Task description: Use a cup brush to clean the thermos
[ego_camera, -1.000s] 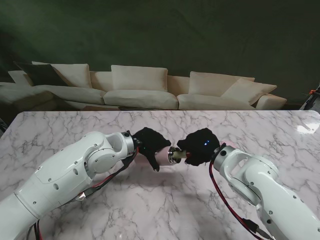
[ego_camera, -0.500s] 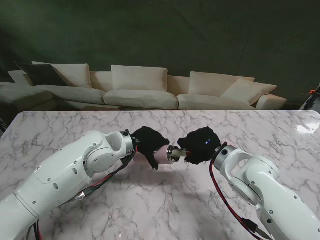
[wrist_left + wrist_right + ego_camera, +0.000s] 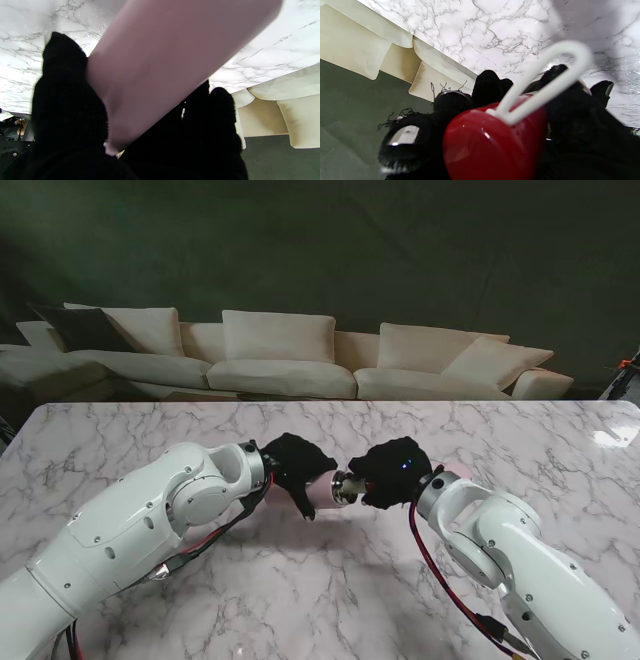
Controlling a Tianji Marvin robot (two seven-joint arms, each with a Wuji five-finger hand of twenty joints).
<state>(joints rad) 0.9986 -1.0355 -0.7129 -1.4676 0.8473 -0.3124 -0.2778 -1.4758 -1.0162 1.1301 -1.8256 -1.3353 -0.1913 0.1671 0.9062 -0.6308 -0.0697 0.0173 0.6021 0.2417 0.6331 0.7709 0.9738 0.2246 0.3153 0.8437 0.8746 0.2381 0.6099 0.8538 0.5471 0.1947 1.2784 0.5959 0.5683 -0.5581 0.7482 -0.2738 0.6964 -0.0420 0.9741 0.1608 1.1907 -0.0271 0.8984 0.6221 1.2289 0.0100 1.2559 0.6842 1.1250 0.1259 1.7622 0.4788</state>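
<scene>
The right hand (image 3: 392, 473) is clamped on the red-handled brush (image 3: 492, 140), whose white hanging loop (image 3: 545, 80) trails back toward the wrist. At its nine o'clock, the left hand (image 3: 292, 465) grips the pink thermos (image 3: 322, 491), held level above the marble table (image 3: 300, 600). Thermos and brush seem to share one side-to-side axis, steel mouth (image 3: 346, 486) meeting the right hand's fingers.

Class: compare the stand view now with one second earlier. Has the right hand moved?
Yes. The right hand has shifted toward the robot's left, closing on the thermos mouth, judged against the sofa cushions behind, which have not moved.
</scene>
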